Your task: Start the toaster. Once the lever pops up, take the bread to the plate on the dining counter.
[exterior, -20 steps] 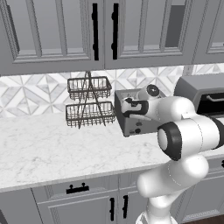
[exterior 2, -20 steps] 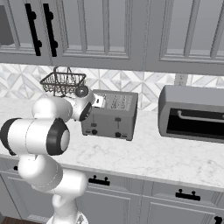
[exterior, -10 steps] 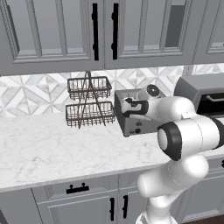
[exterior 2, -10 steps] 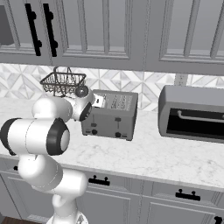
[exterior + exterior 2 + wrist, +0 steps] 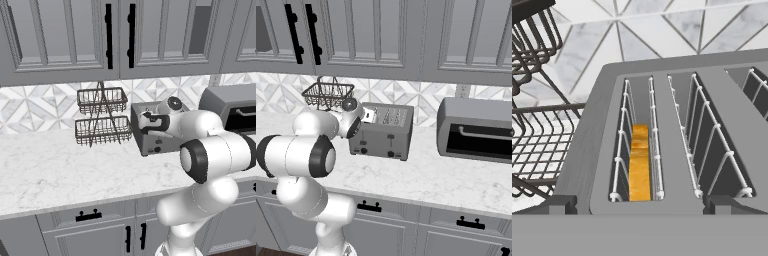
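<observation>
The grey toaster (image 5: 150, 137) (image 5: 387, 134) stands on the marble worktop against the tiled wall. In the hand view I look down into the toaster (image 5: 677, 80) top. An orange-yellow bread (image 5: 640, 165) slice sits low in its left slot, and the slot beside it holds nothing. A small dark lever (image 5: 390, 136) tab shows on the front face above a round knob. My gripper (image 5: 145, 120) (image 5: 369, 115) (image 5: 640, 206) hovers just over the toaster's near end, open, its fingertips (image 5: 560, 204) spread wide either side of the slots and holding nothing. The plate and dining counter are out of view.
A two-tier dark wire basket rack (image 5: 101, 119) (image 5: 329, 94) (image 5: 532, 125) stands close to the toaster's left. A large grey microwave (image 5: 231, 107) (image 5: 476, 131) sits to its right. Upper cabinets hang above. Bare worktop (image 5: 60, 170) (image 5: 431, 175) lies in front.
</observation>
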### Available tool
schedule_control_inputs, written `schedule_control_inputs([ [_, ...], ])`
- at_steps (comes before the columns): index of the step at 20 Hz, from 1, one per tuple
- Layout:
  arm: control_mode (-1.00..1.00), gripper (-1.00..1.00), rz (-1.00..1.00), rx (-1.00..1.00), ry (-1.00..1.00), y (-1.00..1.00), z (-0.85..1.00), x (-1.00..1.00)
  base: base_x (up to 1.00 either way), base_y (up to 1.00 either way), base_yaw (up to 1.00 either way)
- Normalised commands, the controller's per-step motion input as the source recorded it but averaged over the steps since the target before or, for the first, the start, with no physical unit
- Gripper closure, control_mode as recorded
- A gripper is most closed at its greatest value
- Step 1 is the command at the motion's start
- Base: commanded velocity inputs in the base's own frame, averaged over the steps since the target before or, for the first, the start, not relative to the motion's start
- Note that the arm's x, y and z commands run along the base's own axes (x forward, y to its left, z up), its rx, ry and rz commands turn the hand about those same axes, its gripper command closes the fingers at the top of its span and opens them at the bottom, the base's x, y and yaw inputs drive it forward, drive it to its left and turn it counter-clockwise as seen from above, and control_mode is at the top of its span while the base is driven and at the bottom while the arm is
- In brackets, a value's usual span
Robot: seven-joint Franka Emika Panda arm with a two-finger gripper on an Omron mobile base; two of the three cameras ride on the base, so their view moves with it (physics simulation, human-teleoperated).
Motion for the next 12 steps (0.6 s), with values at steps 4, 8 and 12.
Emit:
schedule_control_inputs([
  [4,-1.00,-1.00,0.00,0.00,0.00,0.00,0.00,0.00,0.00,0.00,0.00],
  [8,-1.00,-1.00,0.00,0.00,0.00,0.00,0.00,0.00,0.00,0.00,0.00],
  [12,-1.00,-1.00,0.00,0.00,0.00,0.00,0.00,0.00,0.00,0.00,0.00],
])
